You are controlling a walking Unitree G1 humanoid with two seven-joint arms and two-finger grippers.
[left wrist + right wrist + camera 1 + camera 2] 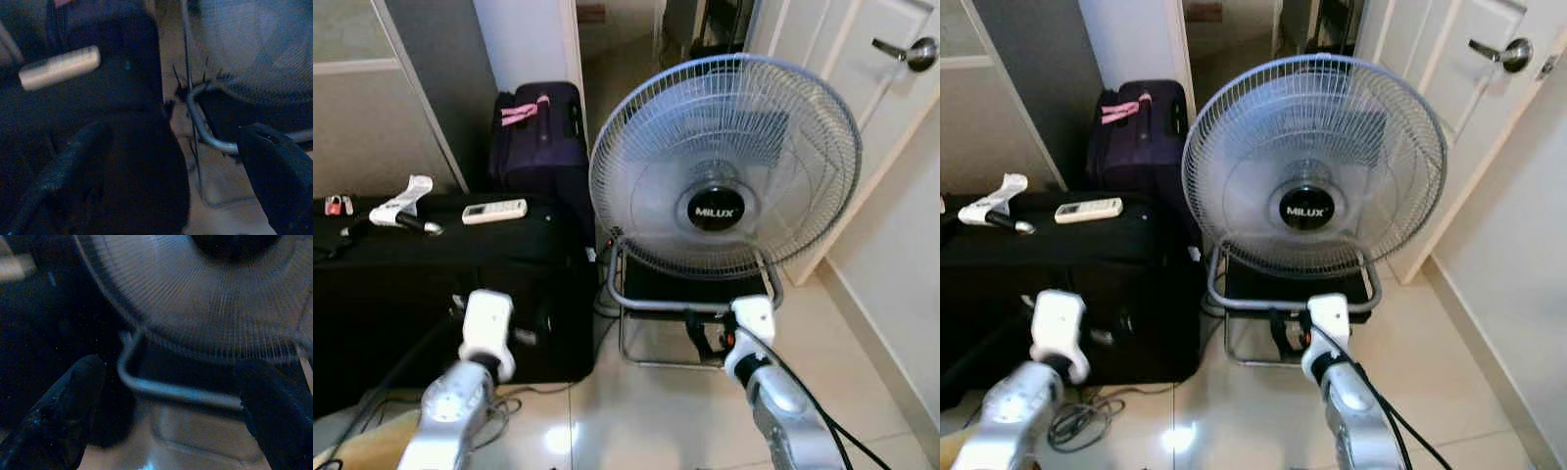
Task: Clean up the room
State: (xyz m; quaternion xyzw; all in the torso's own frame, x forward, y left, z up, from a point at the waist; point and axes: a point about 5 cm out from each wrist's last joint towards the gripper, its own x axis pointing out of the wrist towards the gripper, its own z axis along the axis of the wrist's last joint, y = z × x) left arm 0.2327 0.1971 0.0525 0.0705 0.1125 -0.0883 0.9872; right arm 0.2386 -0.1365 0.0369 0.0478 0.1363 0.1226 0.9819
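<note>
Both grippers sit lowest in frame, left gripper (171,161) and right gripper (168,411) each with fingers spread and empty, the left aimed at the black suitcase, the right at the fan (724,166) on its metal stand (690,304). Beyond, a white remote (494,211) and other small items, too blurred to identify, lie on the black suitcase (450,284), with a purple suitcase (540,137) behind. Cleanup looks barely begun; only "MILUX" on the fan hub is legible.

White door (862,59) (open), tiled floor (822,372)
</note>
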